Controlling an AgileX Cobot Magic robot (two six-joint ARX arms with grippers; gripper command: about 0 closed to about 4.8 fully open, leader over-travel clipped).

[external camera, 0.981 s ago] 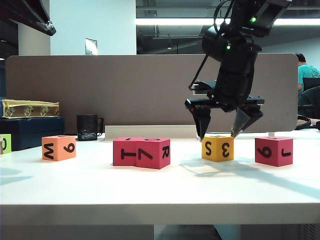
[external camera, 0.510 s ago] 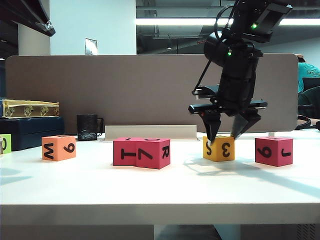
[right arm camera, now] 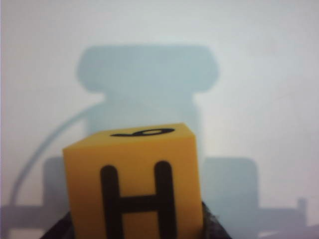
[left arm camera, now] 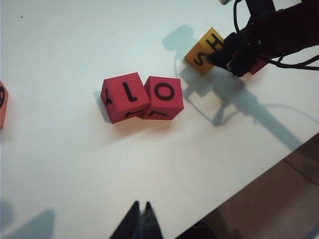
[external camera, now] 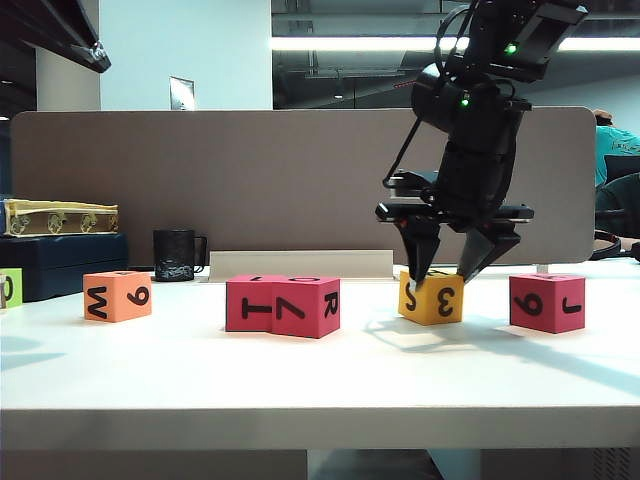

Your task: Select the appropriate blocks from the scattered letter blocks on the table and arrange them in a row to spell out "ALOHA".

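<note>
My right gripper (external camera: 447,272) is shut on the yellow block (external camera: 432,298), one finger on each side, right of the table's (external camera: 300,380) middle. In the right wrist view that yellow block (right arm camera: 134,184) fills the jaws and shows an H. Two crimson-pink blocks (external camera: 250,302) (external camera: 305,306) touch at the centre, a third (external camera: 546,302) stands at the right, and an orange block (external camera: 117,296) at the left. My left gripper (left arm camera: 141,219) is shut and empty, hanging above the table near its front edge, with the pink pair (left arm camera: 124,97) (left arm camera: 163,98) and the yellow block (left arm camera: 204,49) beyond it.
A grey-brown divider panel (external camera: 250,180) runs along the back of the table. A black mug (external camera: 175,254) stands before it at the left, beside stacked boxes (external camera: 60,240). A lime-green cube (external camera: 8,288) sits at the far left edge.
My right gripper has come down over the yellow block and closed on its sides. The block has shifted slightly left and tilted. The other blocks have not moved.
</note>
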